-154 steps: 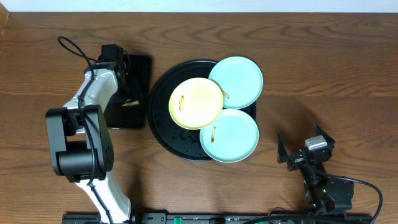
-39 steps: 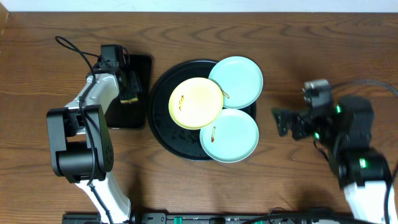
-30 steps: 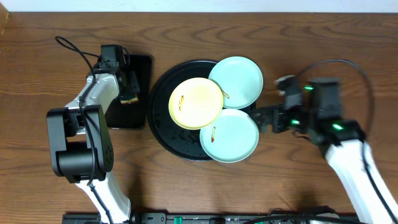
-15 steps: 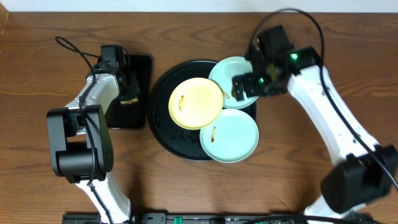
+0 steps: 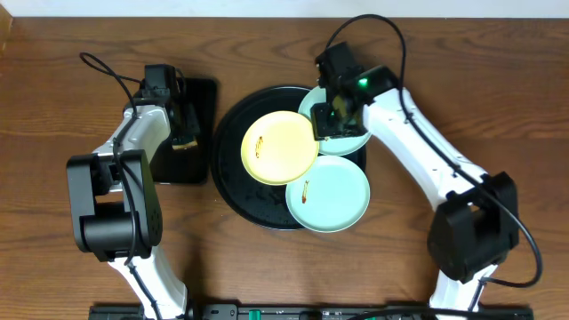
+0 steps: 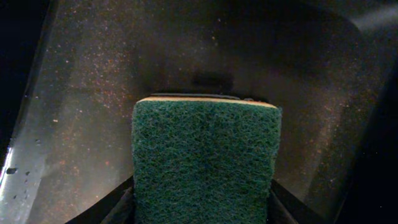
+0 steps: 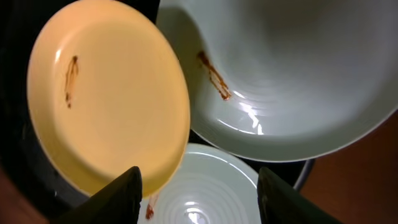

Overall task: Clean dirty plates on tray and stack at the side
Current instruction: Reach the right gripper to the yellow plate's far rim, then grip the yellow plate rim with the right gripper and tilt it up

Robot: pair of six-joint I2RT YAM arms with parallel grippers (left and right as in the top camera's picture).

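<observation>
Three plates lie overlapping on the round black tray [image 5: 233,173]: a pale yellow plate [image 5: 278,147] with a brown smear, a mint plate [image 5: 354,133] at the back right and a mint plate [image 5: 329,193] at the front. My right gripper [image 5: 324,126] hovers open over the back mint plate, by the yellow plate's right edge. In the right wrist view the yellow plate [image 7: 106,99], back mint plate [image 7: 292,68] and front mint plate [image 7: 199,186] lie below my right gripper [image 7: 199,199], with nothing gripped. My left gripper [image 5: 184,124] is shut on a green sponge [image 6: 205,162].
A smaller rectangular black tray [image 5: 200,98] lies left of the round one, with my left gripper and sponge over its wet, speckled surface [image 6: 93,93]. Brown wooden table [image 5: 462,80] surrounds both trays.
My right arm has swung from the table's right side up and left to above the back mint plate, and its jaws stand narrower. The left arm and sponge have moved only slightly.
</observation>
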